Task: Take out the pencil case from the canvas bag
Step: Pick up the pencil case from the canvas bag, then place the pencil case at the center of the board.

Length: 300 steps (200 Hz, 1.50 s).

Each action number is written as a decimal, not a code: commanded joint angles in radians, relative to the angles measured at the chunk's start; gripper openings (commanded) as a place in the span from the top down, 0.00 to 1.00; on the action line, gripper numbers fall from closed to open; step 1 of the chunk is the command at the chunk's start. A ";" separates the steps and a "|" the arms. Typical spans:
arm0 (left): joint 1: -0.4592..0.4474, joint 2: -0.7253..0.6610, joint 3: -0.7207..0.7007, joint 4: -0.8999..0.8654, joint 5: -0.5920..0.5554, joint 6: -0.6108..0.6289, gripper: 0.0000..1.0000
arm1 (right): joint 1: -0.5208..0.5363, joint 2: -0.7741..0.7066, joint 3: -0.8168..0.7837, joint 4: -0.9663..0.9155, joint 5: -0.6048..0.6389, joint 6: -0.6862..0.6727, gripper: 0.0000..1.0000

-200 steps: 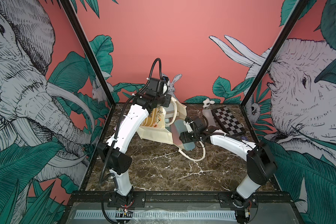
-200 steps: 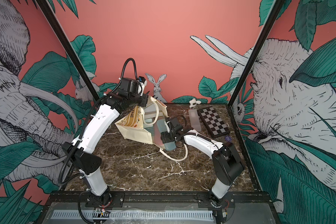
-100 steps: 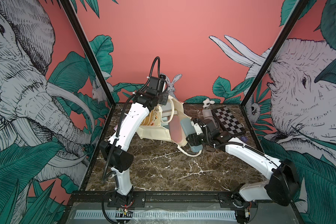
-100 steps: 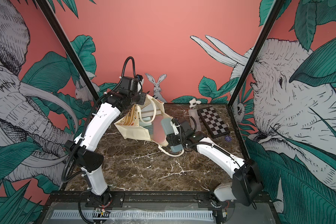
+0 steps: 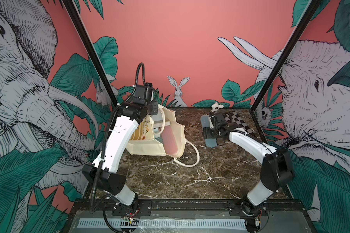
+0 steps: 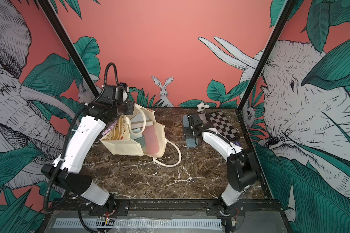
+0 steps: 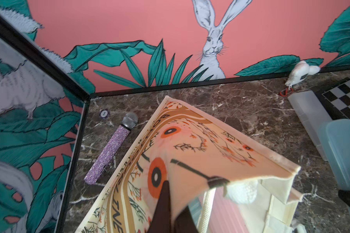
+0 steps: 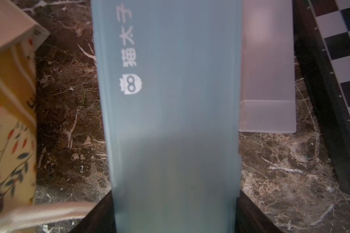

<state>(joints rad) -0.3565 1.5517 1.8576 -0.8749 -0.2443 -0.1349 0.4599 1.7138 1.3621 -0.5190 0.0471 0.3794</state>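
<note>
Pencil case (image 8: 170,100) hangs clear of the canvas bag (image 7: 190,141): stiff, slick plastic. Right jaws clamp its narrow sides, seemingly near the middle. Left jaws pinch the bag's cloth.

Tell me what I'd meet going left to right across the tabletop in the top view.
canvas bag → blue pencil case → chessboard
</note>
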 commanded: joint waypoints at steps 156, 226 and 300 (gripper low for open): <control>0.028 -0.006 0.053 0.020 0.028 -0.076 1.00 | -0.087 0.669 0.887 -0.453 0.179 -0.054 0.28; 0.029 0.005 0.056 0.020 0.047 -0.074 1.00 | -0.098 0.795 1.044 -0.534 0.193 -0.042 0.28; 0.029 0.000 0.035 0.028 0.065 -0.073 1.00 | -0.109 0.825 1.046 -0.535 0.209 -0.013 0.18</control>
<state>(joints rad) -0.3328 1.5726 1.8771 -0.9001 -0.1932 -0.1909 0.3592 2.5107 2.3833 -1.0313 0.2295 0.3447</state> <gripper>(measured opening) 0.053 0.804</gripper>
